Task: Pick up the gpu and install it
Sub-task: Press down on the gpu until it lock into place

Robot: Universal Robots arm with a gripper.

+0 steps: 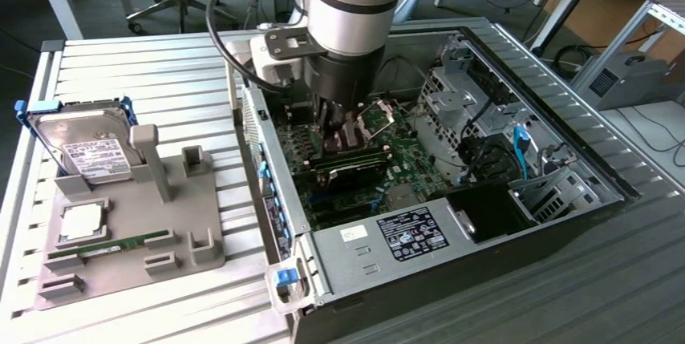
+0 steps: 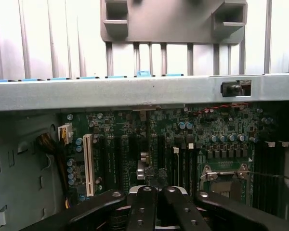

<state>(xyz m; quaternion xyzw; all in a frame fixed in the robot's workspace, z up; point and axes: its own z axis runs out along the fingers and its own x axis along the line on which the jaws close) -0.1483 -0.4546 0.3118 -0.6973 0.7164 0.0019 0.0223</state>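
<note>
**gpu low in the case, at the seating stage**

slatted metal table (image 1: 139, 63) under everything, with desks and a chair behind. on the exterior view's left, a grey holder (image 1: 128, 232) carries a hard drive (image 1: 91, 147) and a memory stick (image 1: 107, 246). the open computer case (image 1: 354, 268) lies in the middle, and the arm reaches down into it. the gripper (image 1: 340, 131) has its jaws narrow, pressed together. the gpu (image 1: 354, 172) lies just below them on the motherboard (image 2: 183, 139). i cannot tell whether they pinch it or only press on it. pickup looks done. seating calls for the card's edge to be true to its slot, then a straight, even push.
</note>
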